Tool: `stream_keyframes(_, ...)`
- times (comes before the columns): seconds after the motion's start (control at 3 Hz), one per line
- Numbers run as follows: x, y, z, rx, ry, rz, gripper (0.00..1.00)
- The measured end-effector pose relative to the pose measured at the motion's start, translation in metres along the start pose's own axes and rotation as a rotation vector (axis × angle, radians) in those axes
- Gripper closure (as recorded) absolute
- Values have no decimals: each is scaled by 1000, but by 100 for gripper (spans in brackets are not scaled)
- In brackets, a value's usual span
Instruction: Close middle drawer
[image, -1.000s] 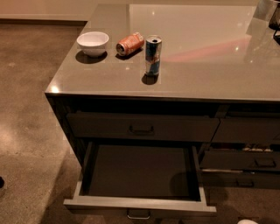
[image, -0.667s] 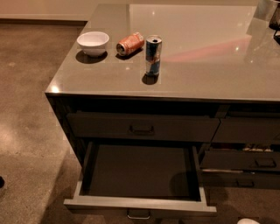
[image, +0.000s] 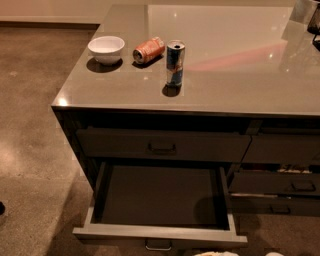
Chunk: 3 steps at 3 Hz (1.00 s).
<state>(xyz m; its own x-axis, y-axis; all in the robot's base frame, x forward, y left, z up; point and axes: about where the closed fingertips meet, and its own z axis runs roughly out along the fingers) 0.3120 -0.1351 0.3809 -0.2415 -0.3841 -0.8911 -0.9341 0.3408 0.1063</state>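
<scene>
The middle drawer (image: 160, 233) on the cabinet's left side is pulled far out. Its dark tray is empty, its lighter grey rim faces me, and its small pull (image: 158, 245) sits at the bottom edge of the view. The wide drawer front above it (image: 162, 145) is shut. My gripper's fingers are out of view. They are low in front of the cabinet, close to the open drawer.
On the grey countertop (image: 235, 75) stand a white bowl (image: 106, 49), an orange can lying on its side (image: 148, 50) and an upright blue can (image: 175, 62). Narrower drawers (image: 280, 185) fill the right side, some slightly ajar. White bits (image: 216, 253) touch the bottom edge. Brown floor lies to the left.
</scene>
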Motion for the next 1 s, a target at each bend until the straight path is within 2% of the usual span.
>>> stream_keyframes(0.33,12,-19,11,52,23,-34,100)
stream_keyframes(1.0,5,-53,27,125,47,-131,100)
